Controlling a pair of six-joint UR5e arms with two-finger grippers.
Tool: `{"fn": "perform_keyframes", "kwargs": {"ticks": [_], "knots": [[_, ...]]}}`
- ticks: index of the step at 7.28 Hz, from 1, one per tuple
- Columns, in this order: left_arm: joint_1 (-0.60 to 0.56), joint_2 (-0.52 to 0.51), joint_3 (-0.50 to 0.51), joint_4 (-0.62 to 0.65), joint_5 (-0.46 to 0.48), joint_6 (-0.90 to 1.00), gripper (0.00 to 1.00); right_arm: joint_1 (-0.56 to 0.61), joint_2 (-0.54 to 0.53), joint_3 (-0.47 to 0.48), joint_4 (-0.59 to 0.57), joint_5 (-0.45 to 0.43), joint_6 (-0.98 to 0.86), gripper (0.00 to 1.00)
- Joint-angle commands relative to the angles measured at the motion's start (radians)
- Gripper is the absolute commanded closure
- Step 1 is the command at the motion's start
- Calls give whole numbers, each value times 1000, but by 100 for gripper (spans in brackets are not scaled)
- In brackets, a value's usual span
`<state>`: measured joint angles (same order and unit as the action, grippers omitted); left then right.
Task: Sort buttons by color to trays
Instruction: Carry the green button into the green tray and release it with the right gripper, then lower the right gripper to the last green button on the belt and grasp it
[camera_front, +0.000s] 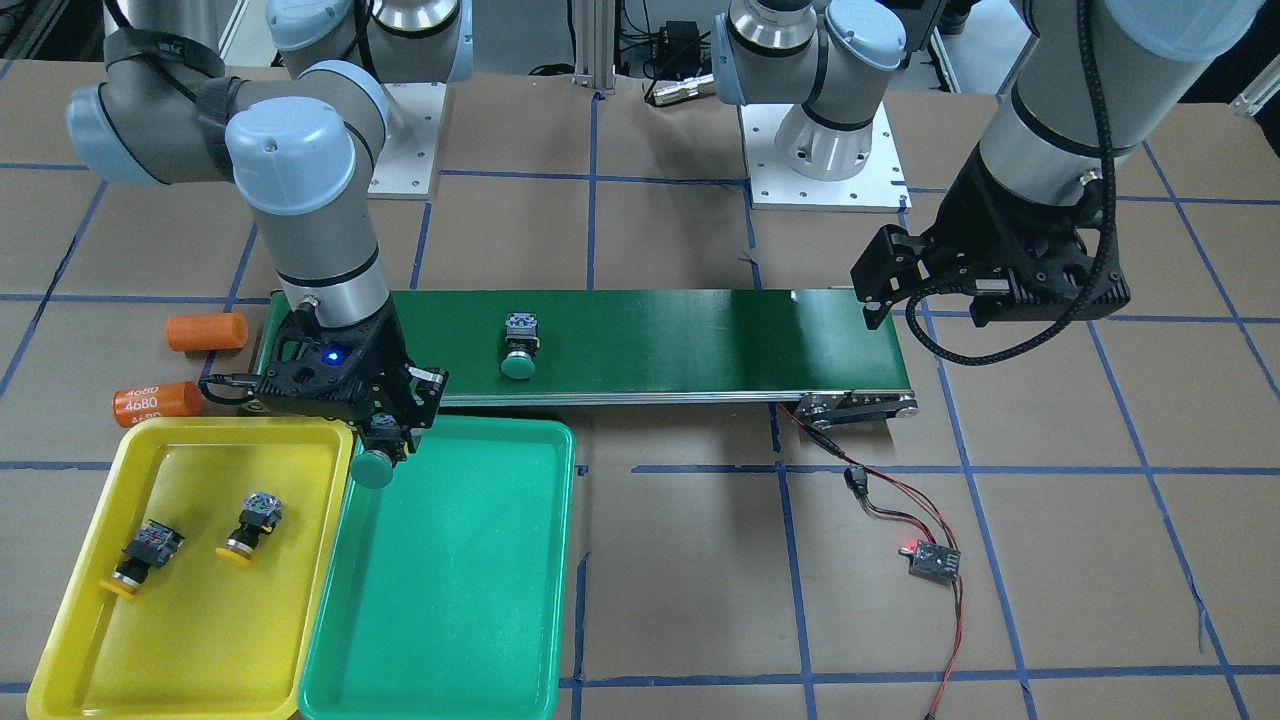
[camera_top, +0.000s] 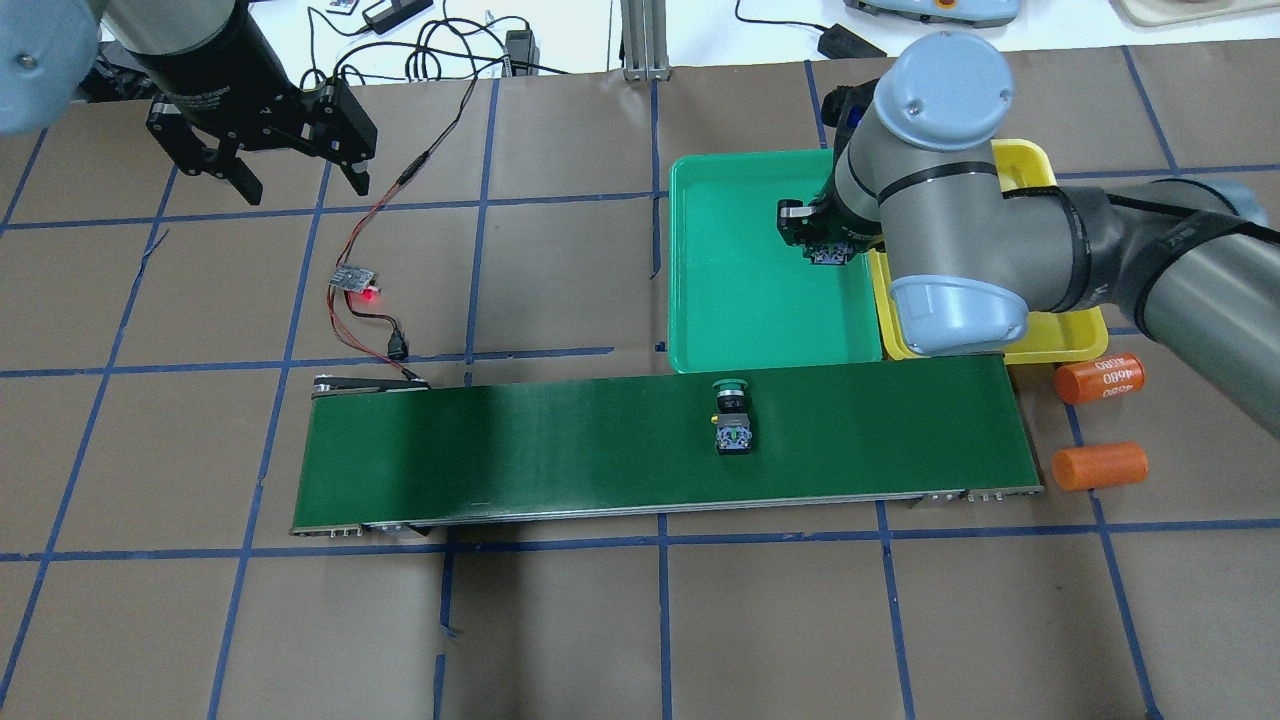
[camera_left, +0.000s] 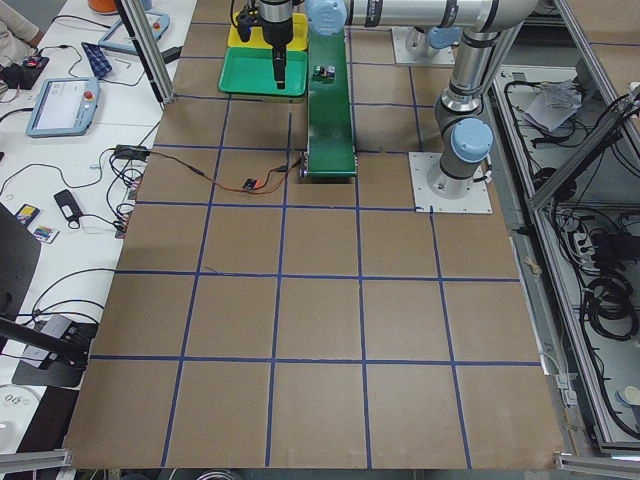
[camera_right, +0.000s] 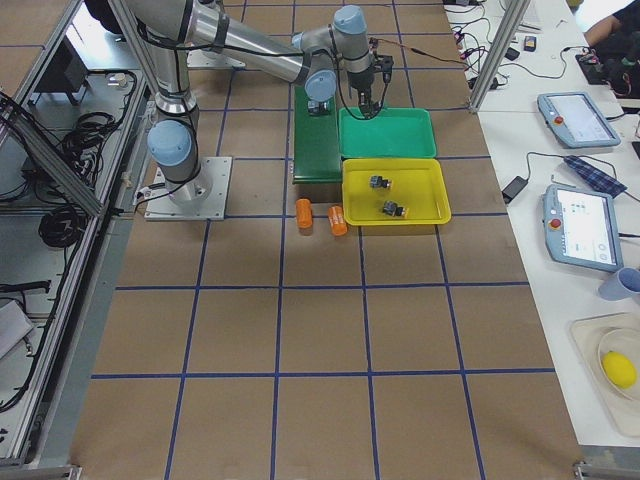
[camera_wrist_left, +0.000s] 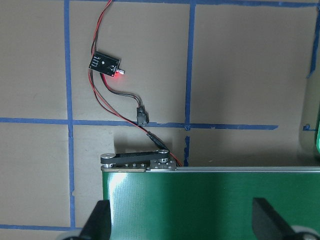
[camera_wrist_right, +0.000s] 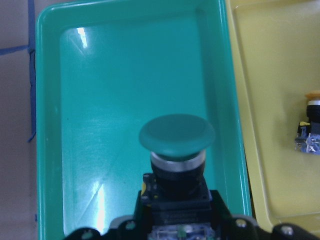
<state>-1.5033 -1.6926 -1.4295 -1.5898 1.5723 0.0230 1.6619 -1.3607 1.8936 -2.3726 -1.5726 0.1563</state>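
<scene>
Front view: right pincer (camera_front: 388, 438) pinches a green button (camera_front: 375, 468) over the green tray (camera_front: 450, 620); two yellow buttons (camera_front: 150, 555) lie in the yellow tray (camera_front: 200, 650). Overhead: left pincer (camera_top: 303, 188) hangs spread above the table (camera_top: 600, 620); second green button (camera_top: 733, 420) sits on the conveyor belt (camera_top: 500, 450).

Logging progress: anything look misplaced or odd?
Nothing stands out. Both yellow buttons lie in the yellow tray; the right gripper holds a green button over the green tray; another green button sits on the conveyor.
</scene>
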Motion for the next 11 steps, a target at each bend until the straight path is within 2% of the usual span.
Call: {"fn": "perform_keyframes", "kwargs": {"ticks": [1, 2, 3, 4, 5, 6, 9, 11], "knots": [[0, 1, 1, 1, -2, 0, 0, 6, 21, 47, -28, 0, -101, 9], [0, 1, 1, 1, -2, -1, 0, 6, 15, 45, -33, 2, -100, 0], [0, 2, 1, 1, -2, -1, 0, 4, 6, 38, -19, -3, -87, 0], [0, 2, 1, 1, -2, -1, 0, 1, -21, 42, 34, -4, -83, 0], [0, 4, -2, 1, 0, -1, 0, -2, -55, 42, 167, -4, -27, 0], [0, 4, 0, 1, 0, -1, 0, 2, -69, 47, 232, -3, 124, 0], [-1, 1, 0, 1, 0, -1, 0, 71, -58, 56, 237, -1, 177, 0], [-2, 1, 0, 2, -2, -1, 0, 75, -57, 103, 239, -1, 169, 0]]}}
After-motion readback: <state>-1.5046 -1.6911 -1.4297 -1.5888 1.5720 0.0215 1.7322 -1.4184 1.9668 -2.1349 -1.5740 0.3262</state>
